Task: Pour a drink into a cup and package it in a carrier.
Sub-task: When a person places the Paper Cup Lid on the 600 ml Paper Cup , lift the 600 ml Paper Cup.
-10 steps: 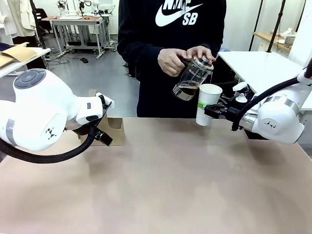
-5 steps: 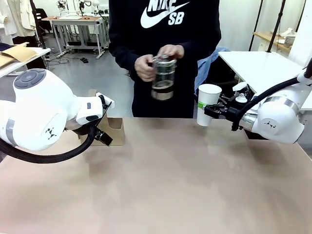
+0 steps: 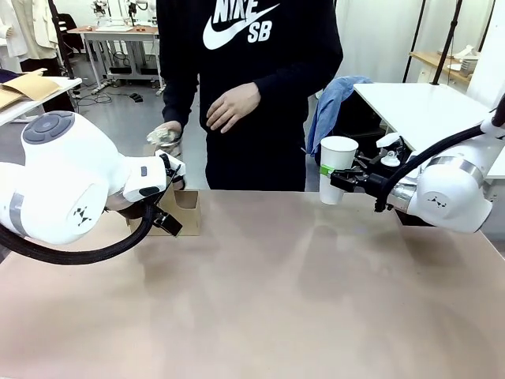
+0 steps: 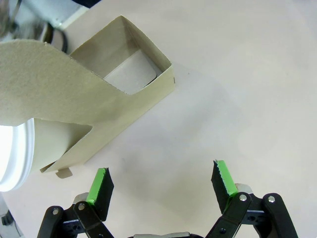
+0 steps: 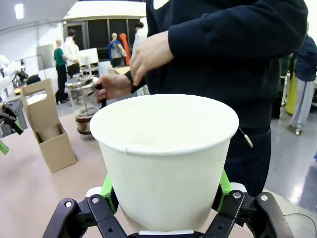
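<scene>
A: Carrier (image 3: pixel 185 207) sits at the table's ten o'clock. Left gripper (image 4: pixel 161 178) is beside it, spread wide and empty. Cup (image 3: pixel 338 162) is at two o'clock, unlidded, with the right gripper (image 3: pixel 338 180) clamped round its lower body.
B: Risks: tilting in transit would spill it, and over-squeezing could buckle the paper.

From the front, the left arm (image 3: pixel 71 178) hid most of the carrier (image 3: pixel 188 209) and the blurred glass jug's (image 3: pixel 163 137) lower part. The cup's (image 5: pixel 166 168) inner bottom was out of sight.
</scene>
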